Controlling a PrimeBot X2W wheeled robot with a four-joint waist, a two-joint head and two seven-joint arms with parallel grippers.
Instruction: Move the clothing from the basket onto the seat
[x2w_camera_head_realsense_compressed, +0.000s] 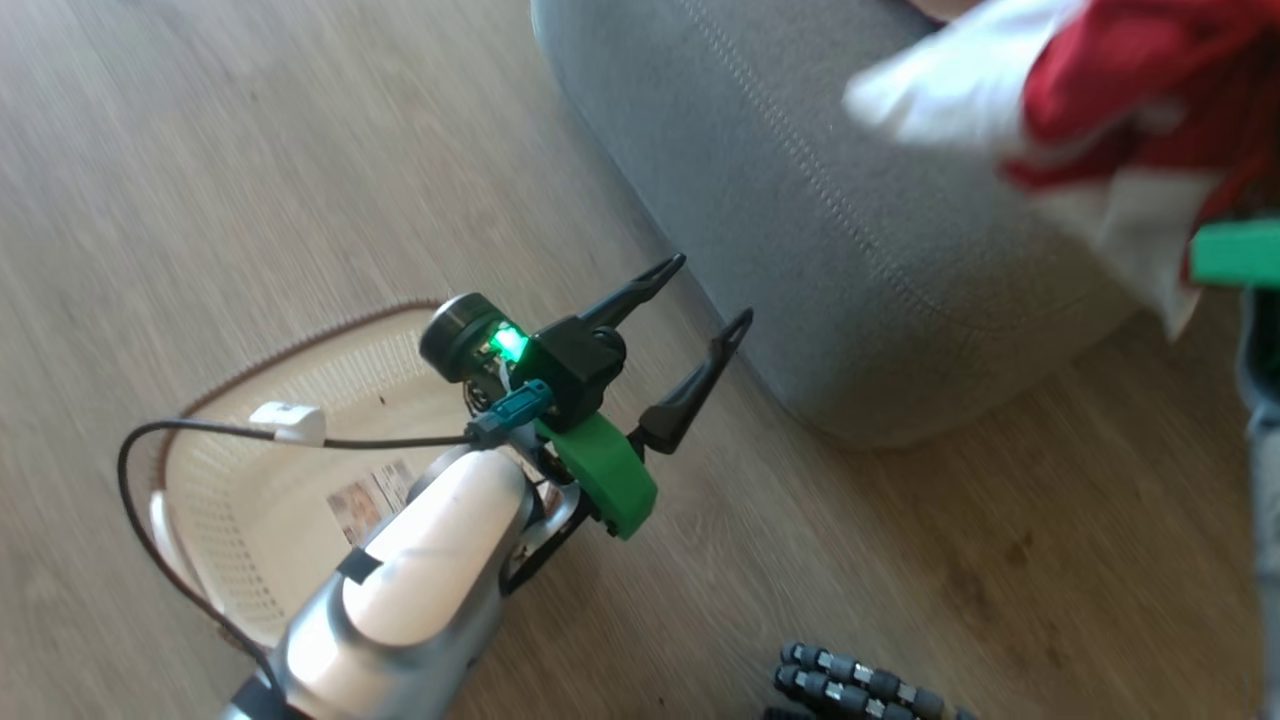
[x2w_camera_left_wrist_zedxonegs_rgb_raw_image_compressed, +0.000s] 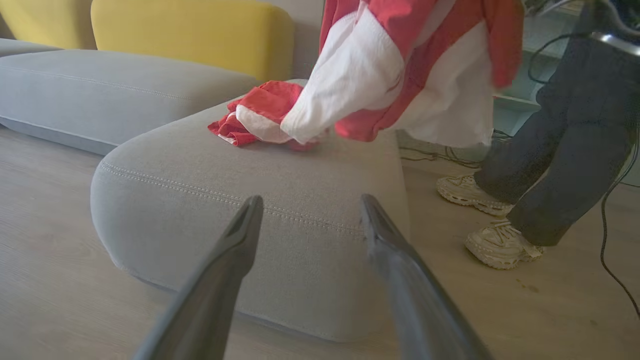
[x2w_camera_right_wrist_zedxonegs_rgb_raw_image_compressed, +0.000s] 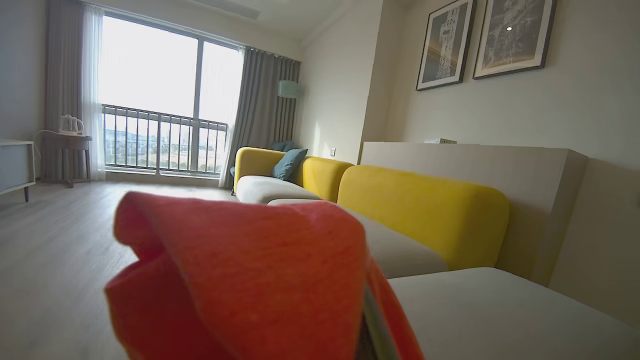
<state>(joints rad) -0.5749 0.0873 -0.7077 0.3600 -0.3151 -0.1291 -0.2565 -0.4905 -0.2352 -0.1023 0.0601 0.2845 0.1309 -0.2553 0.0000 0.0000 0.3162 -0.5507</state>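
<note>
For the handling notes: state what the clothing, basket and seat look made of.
The clothing: soft fabric, matte red and white; it drapes in folds. The basket: seemingly cream plastic, smooth, with perforated walls. The seat: grey upholstery fabric, matte, with stitched seams.

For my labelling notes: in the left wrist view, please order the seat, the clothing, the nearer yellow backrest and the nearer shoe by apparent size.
1. the seat
2. the clothing, partly cut by the top edge
3. the nearer yellow backrest, farther away
4. the nearer shoe
</note>
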